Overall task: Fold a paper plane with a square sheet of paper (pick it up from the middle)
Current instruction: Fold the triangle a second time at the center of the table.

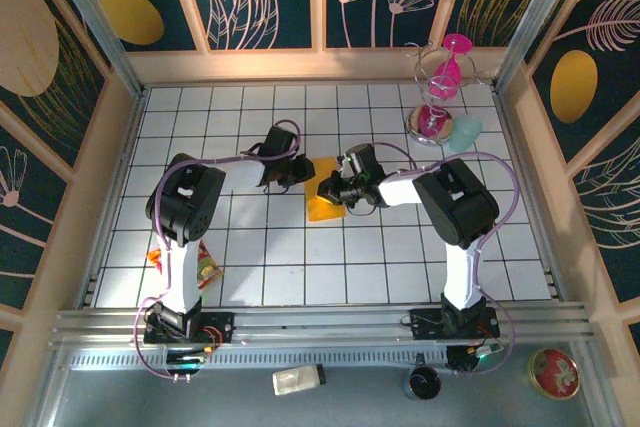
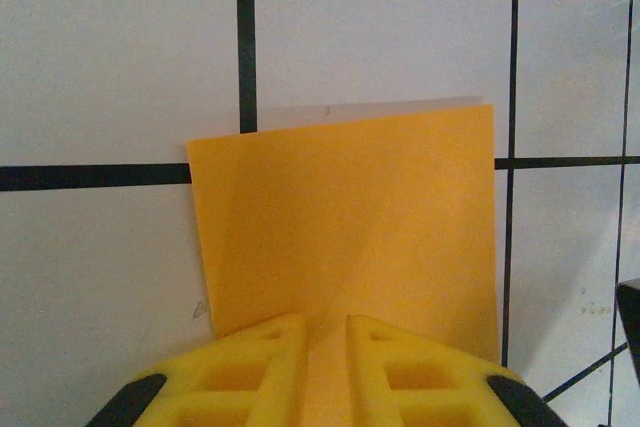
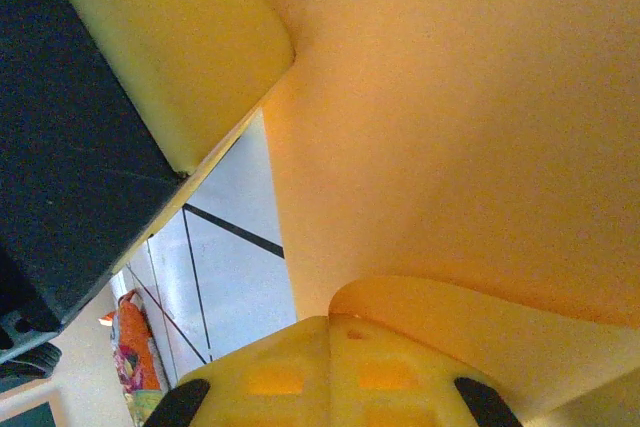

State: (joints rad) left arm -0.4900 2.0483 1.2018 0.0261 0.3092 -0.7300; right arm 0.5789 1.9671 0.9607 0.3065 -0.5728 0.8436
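The square sheet of paper (image 1: 325, 205) is orange-yellow and lies creased on the white tiled floor between my two grippers. In the left wrist view the square sheet of paper (image 2: 350, 217) shows a faint diagonal crease, and its near edge runs up into the narrow gap of my left gripper (image 2: 327, 322), which is slightly open. My left gripper (image 1: 292, 179) sits at the sheet's left side. My right gripper (image 3: 328, 322) is shut, with a curled edge of the sheet (image 3: 470, 117) at its tips. From above, my right gripper (image 1: 338, 192) is over the sheet's right part. A left finger (image 3: 200, 57) touches the sheet's edge.
A red-yellow snack packet (image 1: 205, 267) lies by the left arm's base. A pink hourglass-shaped stand (image 1: 440, 87) and a teal object (image 1: 465, 130) sit at the back right. Wooden walls (image 1: 110, 147) enclose the floor. A white bottle (image 1: 298, 379) and a red tin (image 1: 555, 372) lie beyond the front rail.
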